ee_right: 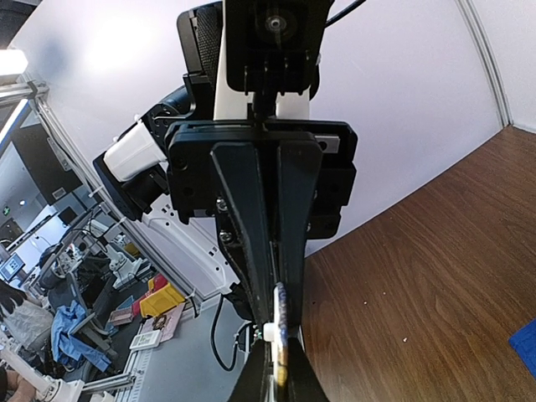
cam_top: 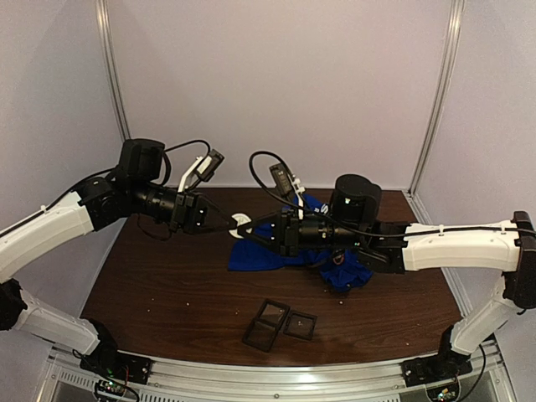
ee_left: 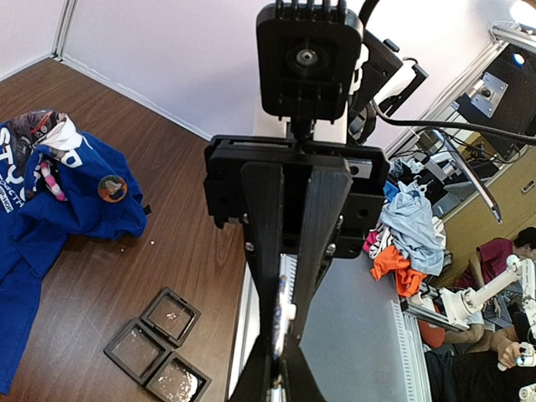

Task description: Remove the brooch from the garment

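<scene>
The blue T-shirt [cam_top: 264, 251] lies crumpled at the middle back of the brown table, under my right arm. Both grippers meet above its left edge. My left gripper [cam_top: 234, 224] and right gripper [cam_top: 249, 235] are both shut on one small round brooch [cam_top: 243, 222], held in the air. In the left wrist view the brooch [ee_left: 280, 310] shows edge-on between the shut fingers [ee_left: 260, 276]. It shows the same way in the right wrist view [ee_right: 280, 327]. The shirt [ee_left: 59, 197] carries another round badge [ee_left: 111, 188]. A shirt corner shows in the right wrist view [ee_right: 526, 345].
Three joined black square trays [cam_top: 280, 325] lie near the table's front edge, also in the left wrist view [ee_left: 159, 345]. Small white specks dot the wood. White walls close in the back and sides. A pile of clothes [ee_left: 410, 230] lies beyond the table.
</scene>
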{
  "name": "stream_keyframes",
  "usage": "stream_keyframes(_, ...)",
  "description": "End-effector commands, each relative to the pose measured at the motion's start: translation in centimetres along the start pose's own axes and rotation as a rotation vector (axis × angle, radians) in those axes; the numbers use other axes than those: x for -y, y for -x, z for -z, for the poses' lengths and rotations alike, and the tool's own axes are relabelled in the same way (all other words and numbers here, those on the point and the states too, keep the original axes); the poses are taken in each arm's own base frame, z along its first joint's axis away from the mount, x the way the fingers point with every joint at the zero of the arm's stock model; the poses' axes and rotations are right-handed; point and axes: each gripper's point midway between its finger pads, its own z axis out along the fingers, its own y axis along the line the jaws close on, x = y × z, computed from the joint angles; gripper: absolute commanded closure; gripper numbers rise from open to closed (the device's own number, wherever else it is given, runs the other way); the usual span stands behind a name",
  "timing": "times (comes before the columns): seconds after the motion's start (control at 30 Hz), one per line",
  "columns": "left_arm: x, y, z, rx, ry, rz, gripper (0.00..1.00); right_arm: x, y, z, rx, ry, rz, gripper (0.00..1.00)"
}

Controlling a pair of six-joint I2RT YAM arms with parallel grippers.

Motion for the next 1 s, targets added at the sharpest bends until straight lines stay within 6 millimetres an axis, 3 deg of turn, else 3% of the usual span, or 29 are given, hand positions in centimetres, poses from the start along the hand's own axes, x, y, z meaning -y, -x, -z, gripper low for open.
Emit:
stream_keyframes(0.0,0.5,0.1,-0.1,-0.001,-0.021,-0.007,1.00,1.4,1.1,-0.1,0.058,-0.072,0.006,0.95)
stream_keyframes(0.97,-0.3,0.5,0.2,0.022,0.050,-0.014,1.00,4.4,1.8,1.7,0.132,-0.209,-0.056,0.99)
